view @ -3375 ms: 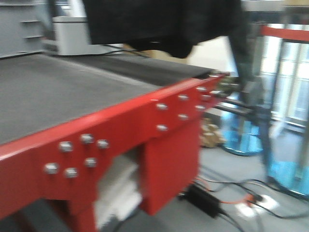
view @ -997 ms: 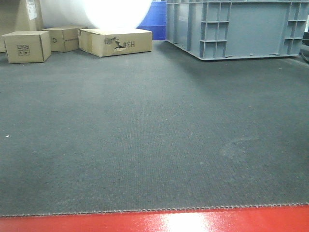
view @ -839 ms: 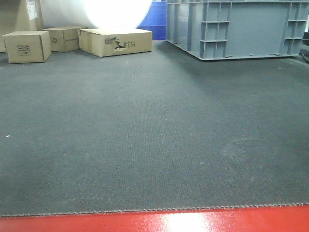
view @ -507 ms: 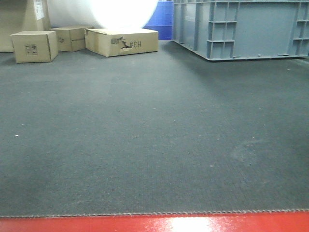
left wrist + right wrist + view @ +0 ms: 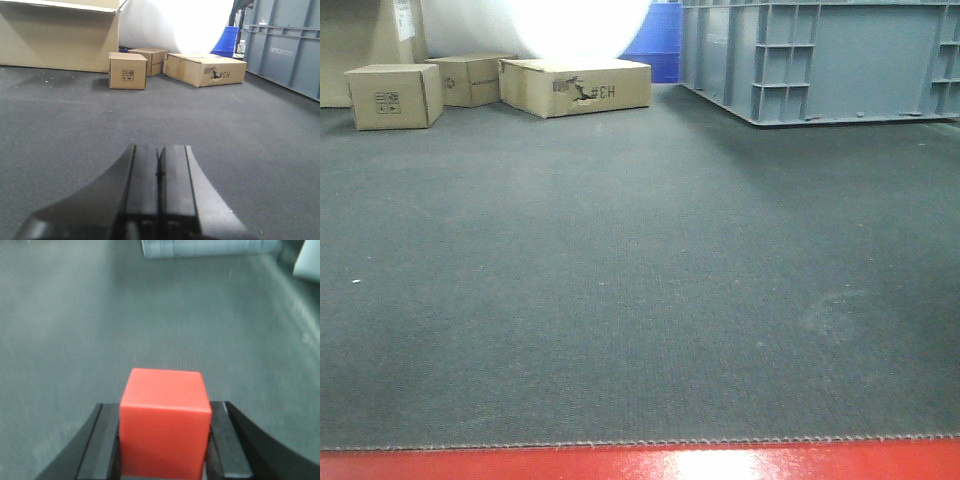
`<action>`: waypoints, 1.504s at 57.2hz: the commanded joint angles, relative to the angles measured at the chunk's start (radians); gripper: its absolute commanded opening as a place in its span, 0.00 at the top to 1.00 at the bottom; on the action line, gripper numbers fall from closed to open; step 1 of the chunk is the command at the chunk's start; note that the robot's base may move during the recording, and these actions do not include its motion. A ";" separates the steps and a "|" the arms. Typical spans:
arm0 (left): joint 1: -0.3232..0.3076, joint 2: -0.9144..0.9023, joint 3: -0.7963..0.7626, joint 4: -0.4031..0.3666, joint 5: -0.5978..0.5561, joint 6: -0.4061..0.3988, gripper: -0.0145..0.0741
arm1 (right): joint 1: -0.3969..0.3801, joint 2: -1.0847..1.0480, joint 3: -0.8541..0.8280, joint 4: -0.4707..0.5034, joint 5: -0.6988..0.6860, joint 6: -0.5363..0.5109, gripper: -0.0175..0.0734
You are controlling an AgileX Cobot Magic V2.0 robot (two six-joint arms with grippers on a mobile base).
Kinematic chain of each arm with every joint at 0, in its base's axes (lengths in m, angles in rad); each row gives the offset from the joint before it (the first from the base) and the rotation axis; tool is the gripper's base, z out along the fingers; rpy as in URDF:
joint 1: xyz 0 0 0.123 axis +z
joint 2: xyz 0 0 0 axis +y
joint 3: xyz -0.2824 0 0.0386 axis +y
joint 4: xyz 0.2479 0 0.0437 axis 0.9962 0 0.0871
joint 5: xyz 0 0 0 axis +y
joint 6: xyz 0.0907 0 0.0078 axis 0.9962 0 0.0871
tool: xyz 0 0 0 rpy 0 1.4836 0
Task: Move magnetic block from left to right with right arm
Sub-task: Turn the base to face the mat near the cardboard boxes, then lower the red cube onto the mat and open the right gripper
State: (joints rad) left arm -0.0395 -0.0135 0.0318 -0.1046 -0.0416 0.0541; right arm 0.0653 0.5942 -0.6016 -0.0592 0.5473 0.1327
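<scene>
Red magnetic block (image 5: pixel 165 422) is clamped between the right end effector (image 5: pixel 164 445) fingers, above grey matting (image 5: pixel 75 330); the left end effector (image 5: pixel 159 175) (empty) is pressed together.

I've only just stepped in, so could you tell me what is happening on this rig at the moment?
The right gripper is shut on the magnetic block, a small red cube, above the dark grey mat. The left gripper is shut and holds nothing, hovering low over the same mat. Some cardboard boxes and a grey crate stand at the far edge. The front view shows neither arm nor the block.
</scene>
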 commanded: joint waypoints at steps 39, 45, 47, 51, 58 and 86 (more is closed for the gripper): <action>-0.004 -0.005 0.008 -0.005 -0.090 -0.002 0.98 | 0.501 0.962 -0.638 -0.009 0.358 0.440 0.49; -0.004 -0.005 0.008 -0.005 -0.090 -0.002 0.98 | 0.555 1.043 -0.722 -0.004 0.425 0.462 0.49; -0.004 -0.005 0.008 -0.005 -0.090 -0.002 0.98 | 0.570 1.068 -0.749 -0.004 0.443 0.462 0.49; -0.004 -0.005 0.008 -0.005 -0.090 -0.002 0.98 | 0.594 1.109 -0.792 0.002 0.461 0.462 0.49; -0.004 -0.005 0.008 -0.005 -0.090 -0.002 0.98 | 0.621 1.166 -0.855 0.059 0.472 0.462 0.49; -0.004 -0.005 0.008 -0.005 -0.090 -0.002 0.98 | 0.646 1.258 -0.876 0.110 0.457 0.463 0.30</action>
State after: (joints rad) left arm -0.0395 -0.0135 0.0318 -0.1046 -0.0416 0.0541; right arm 0.7099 1.8998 -1.4448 0.0399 1.0214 0.5959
